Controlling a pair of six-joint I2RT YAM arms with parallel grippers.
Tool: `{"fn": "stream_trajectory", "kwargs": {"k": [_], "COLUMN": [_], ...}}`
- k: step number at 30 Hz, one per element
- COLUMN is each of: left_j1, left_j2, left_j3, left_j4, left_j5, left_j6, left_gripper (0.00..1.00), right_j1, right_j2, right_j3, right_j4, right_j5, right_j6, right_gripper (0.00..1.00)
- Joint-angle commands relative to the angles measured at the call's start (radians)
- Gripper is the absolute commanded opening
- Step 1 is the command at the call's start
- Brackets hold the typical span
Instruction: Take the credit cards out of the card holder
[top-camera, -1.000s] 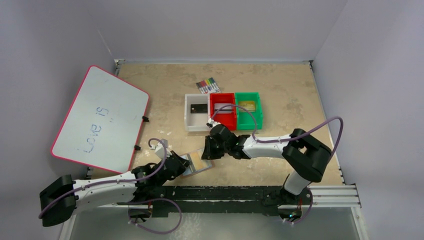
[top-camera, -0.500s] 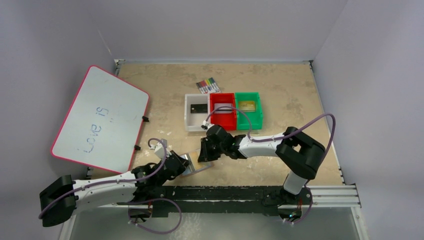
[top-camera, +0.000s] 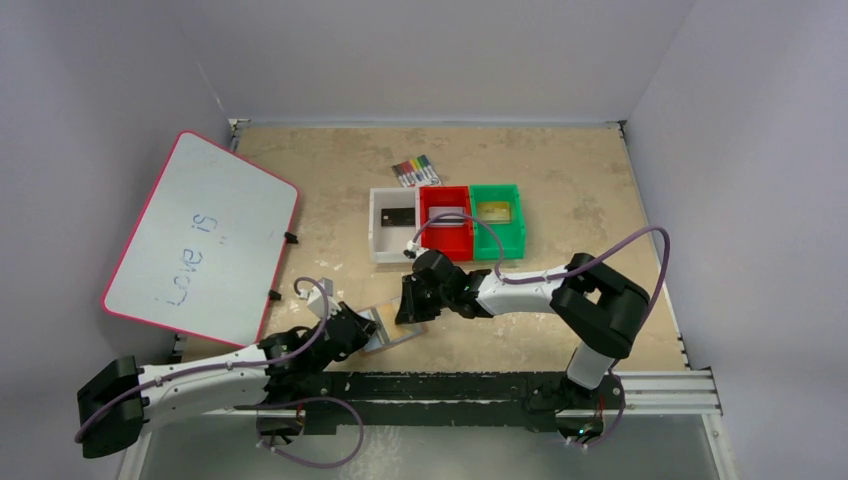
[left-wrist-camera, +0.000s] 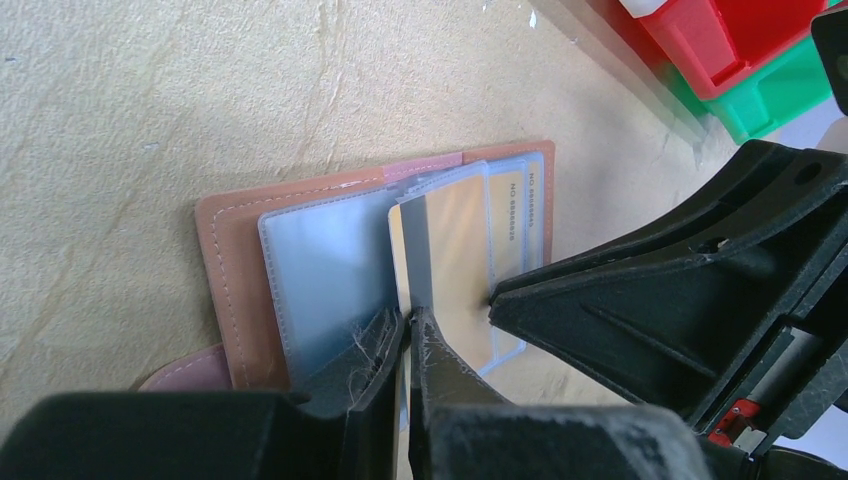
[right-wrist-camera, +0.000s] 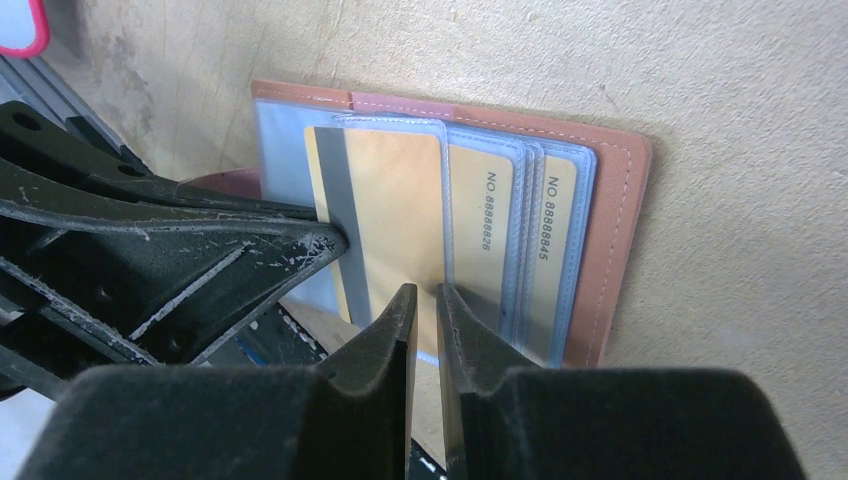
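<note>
The bench (top-camera: 570, 180) is a beige, pretty scuffed surface. Right past the fingers (top-camera: 408, 300), on the far side of them, there's a row of three little bins touching side by side: white bin (top-camera: 374, 228), red bin (top-camera: 447, 247), green bin (top-camera: 498, 247). A bit farther out from the fingers, just beyond the white and red ones, lies a pack of coloured markers (top-camera: 416, 170). Well off to the fingers' left sits a big red-rimmed whiteboard (top-camera: 200, 240), skewed, with "Love is" scribbled on it.
</note>
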Motion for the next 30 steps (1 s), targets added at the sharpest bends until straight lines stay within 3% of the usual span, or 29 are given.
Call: {"fn": "stream_trajectory", "kwargs": {"k": [1,16,30], "left_j1": [-0.001,0.000,-0.001], "left_j2": [-0.007,-0.061,-0.060], "left_j3": [0.020,0.045,0.031], "left_j4": [-0.035,-0.181,-0.092], "left_j5": [-0.028,-0.075,-0.040], "left_j6": [0.020,-0.009,0.001], "left_gripper": [0.00,0.02,0.16], "right_j1": [0.005,0.002,0.002], "right_j2": [0.034,0.054,0.059], "right_j3": [-0.032,-0.031,-0.026], "right_j4": [-0.095,-0.109,-0.107], "right_j5": [0.044,0.070,0.066], "right_j6": [-0.001,0.020,0.019], "right_gripper": [0.16,0.15,0.15]}}
